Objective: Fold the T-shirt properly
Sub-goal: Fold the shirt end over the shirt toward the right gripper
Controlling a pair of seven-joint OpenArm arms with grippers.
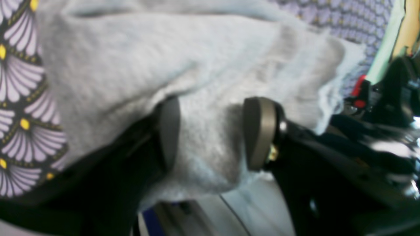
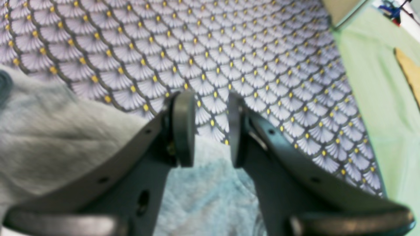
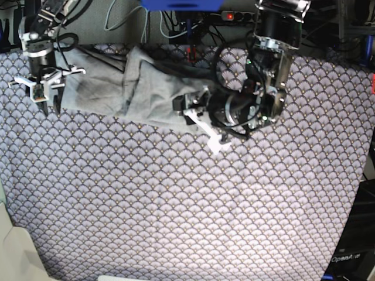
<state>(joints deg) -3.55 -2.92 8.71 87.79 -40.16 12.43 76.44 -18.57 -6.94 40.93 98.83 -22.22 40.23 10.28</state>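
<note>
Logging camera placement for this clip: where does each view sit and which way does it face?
Left wrist: on the left arm, facing along its open end effector into the T-shirt.
Right wrist: on the right arm, facing past its open end effector to the patterned cloth.
Base: overhead, looking down on both arms.
All show shirt and cloth.

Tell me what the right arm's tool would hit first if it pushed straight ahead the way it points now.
Probably the patterned cloth just past the T-shirt edge; the right tool stands open over that boundary, though depth is unclear.
</note>
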